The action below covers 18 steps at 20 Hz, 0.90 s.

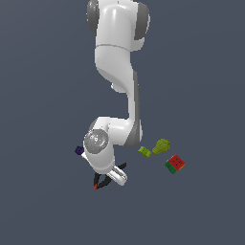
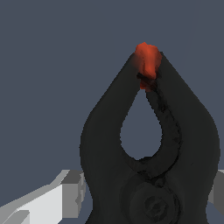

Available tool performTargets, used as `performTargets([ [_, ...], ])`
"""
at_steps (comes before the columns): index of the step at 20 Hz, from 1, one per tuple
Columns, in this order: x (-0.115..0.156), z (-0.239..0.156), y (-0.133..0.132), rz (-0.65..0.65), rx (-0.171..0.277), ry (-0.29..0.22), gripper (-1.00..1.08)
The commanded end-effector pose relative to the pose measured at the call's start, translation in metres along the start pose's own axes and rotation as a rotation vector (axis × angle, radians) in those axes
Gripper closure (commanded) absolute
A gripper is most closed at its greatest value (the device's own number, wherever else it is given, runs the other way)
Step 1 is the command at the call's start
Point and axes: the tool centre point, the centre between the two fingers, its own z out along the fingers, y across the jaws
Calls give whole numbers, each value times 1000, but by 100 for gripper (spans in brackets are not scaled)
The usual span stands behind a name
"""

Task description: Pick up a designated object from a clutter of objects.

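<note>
The designated object, a black spring clamp (image 2: 148, 144) with a red-orange jaw tip (image 2: 148, 61), fills the wrist view. My gripper (image 2: 148, 192) straddles its thick pivot end. One grey finger (image 2: 70, 192) presses against one flank and the other finger (image 2: 218, 192) against the opposite flank. In the exterior view the white hand (image 1: 112, 174) covers most of the clamp (image 1: 121, 166). Only a black handle and the black jaws with their red tip (image 1: 95, 186) stick out from under it. One finger shows at the hand's lower right there.
The rest of the clutter lies on the dark grey floor. A tiny purple block (image 1: 79, 150) sits toward the exterior view's left of the hand. Two lime-green pieces (image 1: 144, 151) (image 1: 161, 146) and a red-and-green cube (image 1: 175, 163) lie toward its right.
</note>
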Motion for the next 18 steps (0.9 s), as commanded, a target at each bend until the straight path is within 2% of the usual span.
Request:
performTargets([
  [1, 1, 0, 0, 1, 0, 1, 108],
  [10, 1, -10, 2, 0, 0, 0, 108],
  [18, 3, -59, 13, 0, 0, 0, 108],
])
